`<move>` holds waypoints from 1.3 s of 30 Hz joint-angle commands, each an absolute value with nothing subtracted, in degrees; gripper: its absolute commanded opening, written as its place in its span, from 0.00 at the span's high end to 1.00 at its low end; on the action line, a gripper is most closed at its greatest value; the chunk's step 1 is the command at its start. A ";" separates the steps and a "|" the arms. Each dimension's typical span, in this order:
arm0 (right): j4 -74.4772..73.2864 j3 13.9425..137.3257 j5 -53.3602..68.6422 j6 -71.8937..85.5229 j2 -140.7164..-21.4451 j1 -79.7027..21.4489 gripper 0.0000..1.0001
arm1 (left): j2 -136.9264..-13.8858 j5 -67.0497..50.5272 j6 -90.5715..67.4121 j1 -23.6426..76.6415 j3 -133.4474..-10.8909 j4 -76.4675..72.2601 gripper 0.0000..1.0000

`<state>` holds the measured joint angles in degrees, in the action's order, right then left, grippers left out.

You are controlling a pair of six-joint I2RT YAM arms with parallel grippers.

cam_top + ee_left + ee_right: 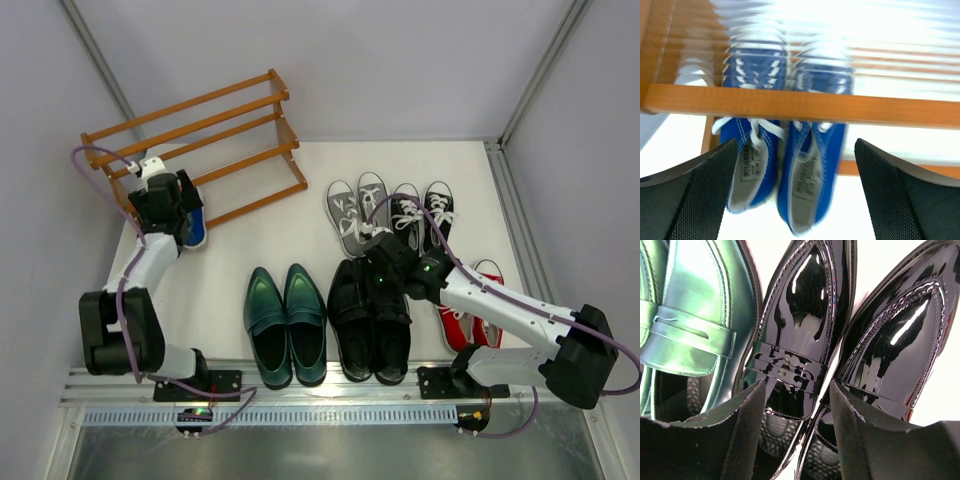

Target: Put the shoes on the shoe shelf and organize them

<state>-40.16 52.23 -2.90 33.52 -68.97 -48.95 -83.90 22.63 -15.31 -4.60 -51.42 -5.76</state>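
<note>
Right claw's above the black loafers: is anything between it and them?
Nothing visible. The right claw hangs open directly over the black loafers, fingers straddling one shoe's strap; the dark green loafer lies alongside, not between.

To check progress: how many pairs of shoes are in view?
6. Blue sneakers at the orange wooden rack; dark green leather loafers and glossy black loafers in front; grey sneakers and black-and-white sneakers behind; red sneakers partly hidden under the right arm.

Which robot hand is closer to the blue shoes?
Left. The left gripper is open around the heels of the blue sneakers at the shoe shelf; the right gripper is far off, over the black loafers.
</note>
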 commanded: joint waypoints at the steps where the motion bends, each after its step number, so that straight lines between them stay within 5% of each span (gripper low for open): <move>1: -36.65 50.63 -3.86 34.01 -66.36 -49.48 0.44 | -74.91 17.16 -20.90 -2.47 -54.93 5.57 0.04; 6: -37.61 49.57 -9.04 35.86 -64.25 -49.57 0.30 | -69.79 5.81 -29.07 9.71 -57.39 24.40 0.00; 8: -40.58 50.44 -14.64 37.35 -62.85 -49.57 0.15 | -68.48 3.35 -34.77 15.44 -57.83 31.86 0.00; 12: -45.78 52.82 -21.88 40.16 -59.77 -49.48 0.01 | -64.79 8.24 -46.12 34.84 -55.91 40.14 0.00; 19: -51.06 54.67 -24.08 42.98 -56.43 -49.22 0.00 | -55.64 17.48 -64.67 49.55 -53.08 51.23 0.02; 27: -52.91 53.70 -22.94 45.88 -53.62 -49.13 0.00 | -61.96 20.30 -76.63 68.70 -53.00 55.72 0.01; 32: -53.26 51.07 -21.54 47.90 -49.84 -49.13 0.00 | -63.19 20.74 -82.87 71.46 -45.01 48.55 0.02; 39: -54.05 47.37 -19.87 49.74 -45.62 -49.13 0.04 | -70.65 23.64 -81.13 71.46 -39.38 40.99 0.18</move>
